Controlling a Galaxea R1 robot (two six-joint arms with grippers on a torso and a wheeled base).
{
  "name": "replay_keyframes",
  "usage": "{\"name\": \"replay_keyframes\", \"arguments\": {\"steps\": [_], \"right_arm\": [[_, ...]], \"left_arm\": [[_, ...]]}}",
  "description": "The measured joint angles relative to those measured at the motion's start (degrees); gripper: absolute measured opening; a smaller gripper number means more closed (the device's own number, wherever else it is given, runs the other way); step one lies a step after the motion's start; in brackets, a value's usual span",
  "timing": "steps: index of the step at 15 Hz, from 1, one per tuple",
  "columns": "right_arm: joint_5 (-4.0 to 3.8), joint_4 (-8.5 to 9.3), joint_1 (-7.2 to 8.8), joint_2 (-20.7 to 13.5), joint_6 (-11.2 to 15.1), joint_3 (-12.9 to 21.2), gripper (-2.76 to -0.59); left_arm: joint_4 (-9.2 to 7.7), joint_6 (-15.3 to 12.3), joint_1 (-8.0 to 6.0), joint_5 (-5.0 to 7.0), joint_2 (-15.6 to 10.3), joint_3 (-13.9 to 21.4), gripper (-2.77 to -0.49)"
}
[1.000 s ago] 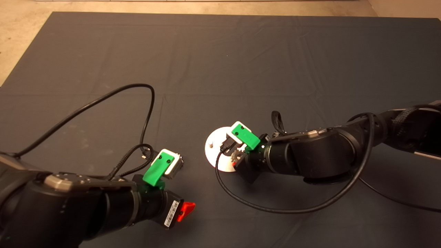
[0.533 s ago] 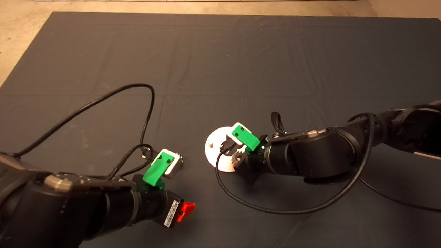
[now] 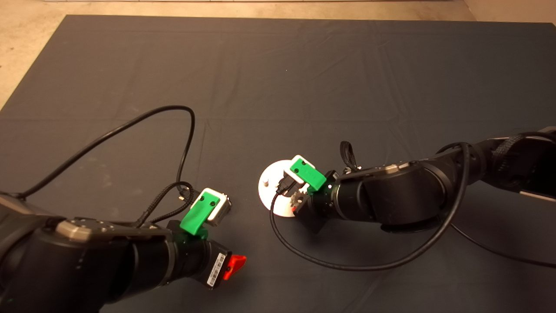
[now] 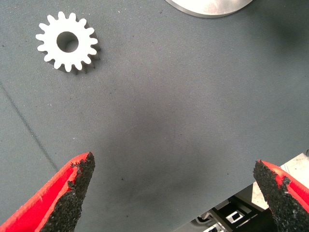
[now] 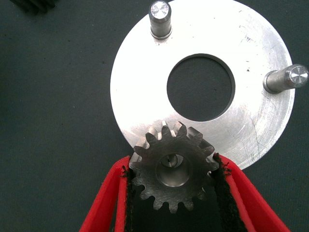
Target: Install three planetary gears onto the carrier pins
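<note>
Head view is showing the left gripper (image 3: 226, 208) waiting at the near left, fingers spread, a silver gear (image 4: 67, 42) lying beyond. Right gripper (image 5: 172, 181) is pinching a dark gear (image 5: 171, 171) over the disc's (image 5: 251, 82) third pin, likely being seated; next, release and lift off.

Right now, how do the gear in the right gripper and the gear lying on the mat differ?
The held gear is darker steel; the loose gear is bright silver. The held gear sits clamped between the right gripper's fingers at the disc's edge, a pin top showing through its bore; the loose gear lies flat on the mat, bore empty, ahead of the open left gripper. Both are small toothed wheels with centre bores.
</note>
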Motion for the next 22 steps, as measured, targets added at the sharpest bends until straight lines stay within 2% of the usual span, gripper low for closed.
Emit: {"name": "replay_keyframes", "arguments": {"steps": [9,18,22], "right_arm": [[0.02,0.02,0.0,0.38,-0.23,-0.43,-2.44],[0.02,0.05,-0.01,0.37,-1.72,-0.43,-2.44],[0.05,0.0,-0.79,0.33,-2.1,-0.43,-2.44]], "left_arm": [[0.0,0.0,0.0,-0.02,0.0,0.0,-0.89],[0.05,0.0,-0.63,0.0,-0.02,0.0,-0.89],[0.05,0.0,-0.64,-0.02,-0.02,0.0,-0.89]]}}
